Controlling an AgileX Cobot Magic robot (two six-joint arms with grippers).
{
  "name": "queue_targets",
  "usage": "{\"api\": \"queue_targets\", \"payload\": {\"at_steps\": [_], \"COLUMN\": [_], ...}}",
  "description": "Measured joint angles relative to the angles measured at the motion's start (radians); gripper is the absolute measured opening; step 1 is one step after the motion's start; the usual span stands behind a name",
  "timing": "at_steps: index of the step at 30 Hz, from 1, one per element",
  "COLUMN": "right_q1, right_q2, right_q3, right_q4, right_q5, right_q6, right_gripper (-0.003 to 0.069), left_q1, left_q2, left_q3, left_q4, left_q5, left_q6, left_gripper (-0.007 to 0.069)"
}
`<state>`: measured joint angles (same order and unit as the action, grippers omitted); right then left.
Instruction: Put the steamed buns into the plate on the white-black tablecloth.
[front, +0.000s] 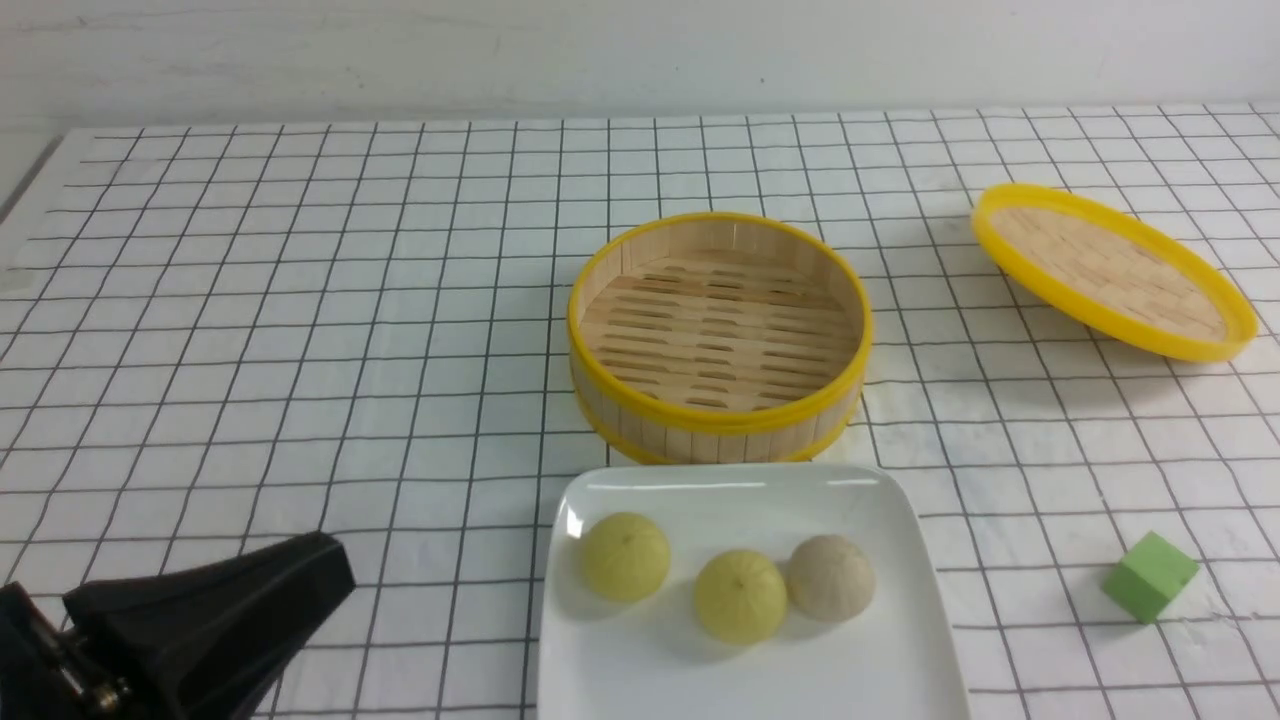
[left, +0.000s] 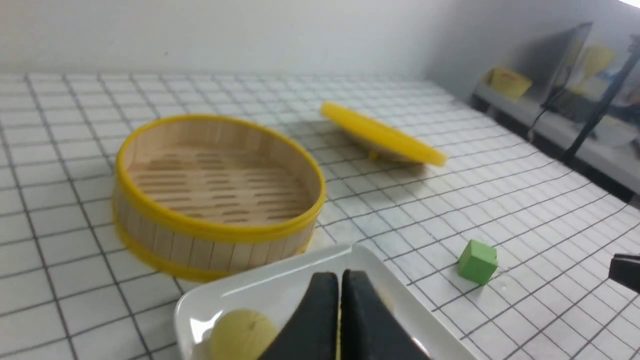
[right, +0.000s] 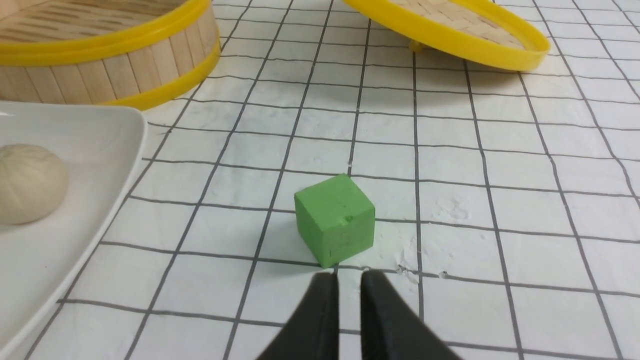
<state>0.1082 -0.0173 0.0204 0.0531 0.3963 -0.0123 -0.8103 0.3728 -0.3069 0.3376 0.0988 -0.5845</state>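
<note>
Steamed buns (front: 735, 578): all three sit in a row on the plate (front: 850, 660), beige one touching a yellow-green one
Plate: on the white-black tablecloth (front: 300, 300), just in front of the bamboo steamer (front: 720, 335)
Left gripper (left: 340, 285): fingers pressed together, empty
Right gripper (right: 348, 282): fingers nearly together, empty, near the green cube (right: 335, 220)
Lid (front: 1110, 270): tilted, at far right

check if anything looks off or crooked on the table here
The steamer lid looks askew: it lies away from the bamboo steamer, upside down and tilted, one edge raised off the tablecloth. A green cube sits stray to the right of the plate. The three steamed buns rest neatly in the plate.
</note>
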Motion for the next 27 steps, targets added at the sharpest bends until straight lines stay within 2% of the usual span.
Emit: {"api": "queue_targets", "payload": {"at_steps": [11, 15, 17, 18, 19, 20, 21, 22, 23, 27], "right_q1": [0.0, 0.0, 0.0, 0.0, 0.0, 0.0, 0.0, 0.0, 0.0, 0.0], "right_q2": [0.0, 0.0, 0.0, 0.0, 0.0, 0.0, 0.0, 0.0, 0.0, 0.0], "right_q3": [0.0, 0.0, 0.0, 0.0, 0.0, 0.0, 0.0, 0.0, 0.0, 0.0], "right_q4": [0.0, -0.001, -0.001, -0.001, -0.002, -0.002, -0.002, -0.002, -0.002, -0.003], "right_q5": [0.0, 0.0, 0.0, 0.0, 0.0, 0.0, 0.0, 0.0, 0.0, 0.0], "right_q6": [0.001, 0.001, 0.002, 0.002, 0.002, 0.002, 0.002, 0.002, 0.002, 0.002], "right_gripper": [0.0111, 0.0117, 0.0119, 0.0119, 0.012, 0.012, 0.012, 0.012, 0.012, 0.0125], "left_q1": [0.0, 0.038, 0.11, 0.118, 0.201, 0.253, 0.309, 0.309, 0.402, 0.614], "left_q2": [-0.001, -0.013, -0.047, -0.047, -0.081, -0.101, -0.12, -0.124, -0.149, -0.206], "left_q3": [0.028, 0.03, 0.05, 0.05, 0.076, 0.094, 0.114, 0.118, 0.15, 0.262], "left_q4": [0.011, -0.065, -0.153, -0.161, -0.219, -0.241, -0.253, -0.253, -0.256, -0.256], "left_q5": [-0.002, 0.042, 0.06, 0.061, 0.064, 0.064, 0.064, 0.064, 0.065, 0.086], "left_q6": [-0.003, 0.113, 0.241, 0.241, 0.328, 0.36, 0.38, 0.383, 0.397, 0.397], "left_gripper": [0.0041, 0.0046, 0.005, 0.005, 0.0052, 0.0052, 0.0053, 0.0053, 0.0054, 0.0055]}}
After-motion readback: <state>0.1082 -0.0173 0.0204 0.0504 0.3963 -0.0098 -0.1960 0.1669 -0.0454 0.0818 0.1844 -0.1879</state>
